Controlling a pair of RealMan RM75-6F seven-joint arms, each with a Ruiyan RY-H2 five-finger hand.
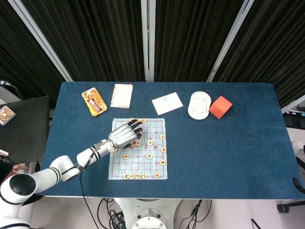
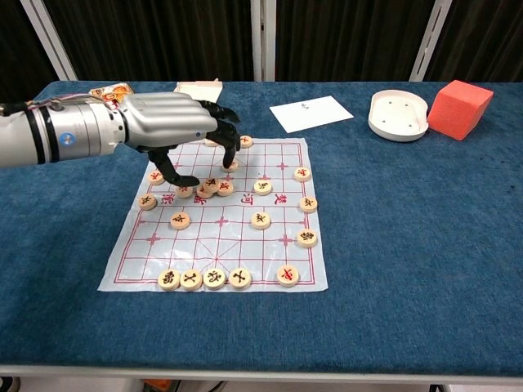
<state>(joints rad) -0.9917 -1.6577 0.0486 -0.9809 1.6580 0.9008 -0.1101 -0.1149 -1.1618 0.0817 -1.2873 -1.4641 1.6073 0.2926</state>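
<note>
A white chess board sheet [image 2: 219,237] with red grid lines lies on the blue table [image 2: 409,245], round wooden pieces [image 2: 214,188] scattered over it (a row of five along its near edge). The left hand [image 2: 176,131] hovers over the sheet's far-left part, fingers curled downward and apart, holding nothing; whether its fingertips touch the clustered pieces is unclear. The right hand is out of sight except for its fingertips at the right edge of the head view.
</note>
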